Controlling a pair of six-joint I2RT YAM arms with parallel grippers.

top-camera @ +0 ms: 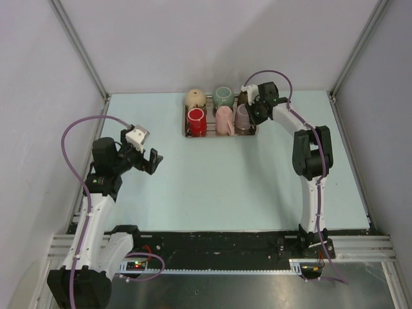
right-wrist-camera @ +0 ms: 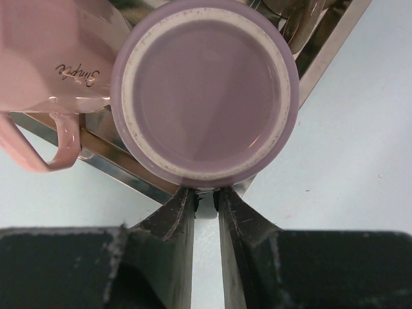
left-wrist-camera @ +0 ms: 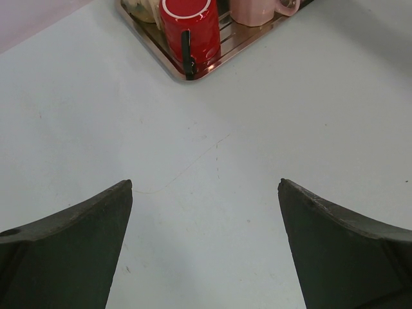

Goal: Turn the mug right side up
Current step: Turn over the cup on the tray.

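Note:
A lilac mug (right-wrist-camera: 205,96) stands upside down, its base facing up, at the right end of a metal tray (right-wrist-camera: 116,164). In the top view the mug (top-camera: 242,117) sits by the tray's right edge. My right gripper (right-wrist-camera: 205,193) reaches over it from the right (top-camera: 252,111), and its jaws stand narrow, pinching the mug's pale handle between the fingertips. My left gripper (top-camera: 149,154) hovers wide open over bare table at the left, with nothing between its fingers (left-wrist-camera: 96,244).
The tray (top-camera: 219,135) also holds a red mug (top-camera: 196,120), a pink mug (top-camera: 224,119), a green mug (top-camera: 223,96) and a cream mug (top-camera: 195,98). The pink mug (right-wrist-camera: 51,58) touches the lilac one. Walls enclose the table on three sides.

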